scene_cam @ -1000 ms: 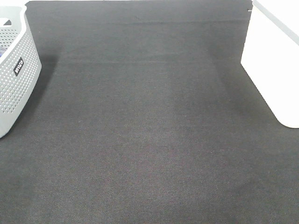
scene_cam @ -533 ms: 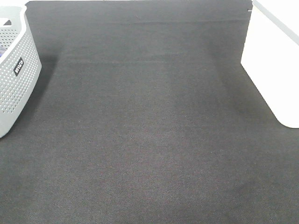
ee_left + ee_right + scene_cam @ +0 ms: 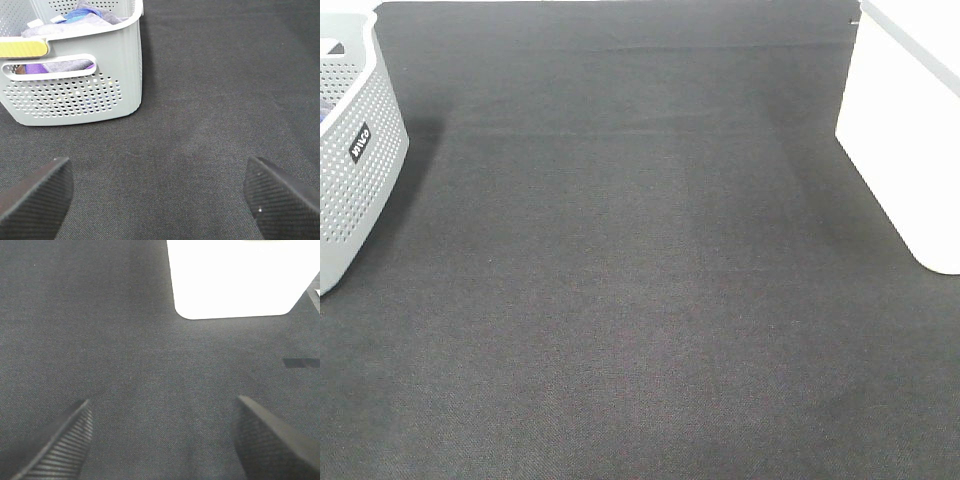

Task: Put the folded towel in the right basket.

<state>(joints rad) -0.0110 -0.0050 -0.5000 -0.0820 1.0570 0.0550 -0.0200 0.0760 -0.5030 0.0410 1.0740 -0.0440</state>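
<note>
Dark grey woven cloth (image 3: 640,300) covers the whole work surface in the high view, and neither arm shows there. At its left edge stands a grey perforated basket (image 3: 355,160) with a small black label; from the left wrist camera its handle slot and open top show a heap of purple, blue and grey fabrics (image 3: 75,20) inside. Nothing lies on the cloth between the two containers.

At the right edge stands the right basket (image 3: 900,150), a plain white bin with a rounded corner, cut off by the frame so that its inside cannot be seen. The right wrist camera shows its blank wall ahead of the right gripper (image 3: 160,440), well apart from it, with bare cloth between. That gripper's fingers are spread wide and hold nothing. The left gripper (image 3: 160,195) is likewise spread wide and empty, over bare cloth near the perforated basket.

The folded towel appears in none of the views, so where it lies cannot be told.
</note>
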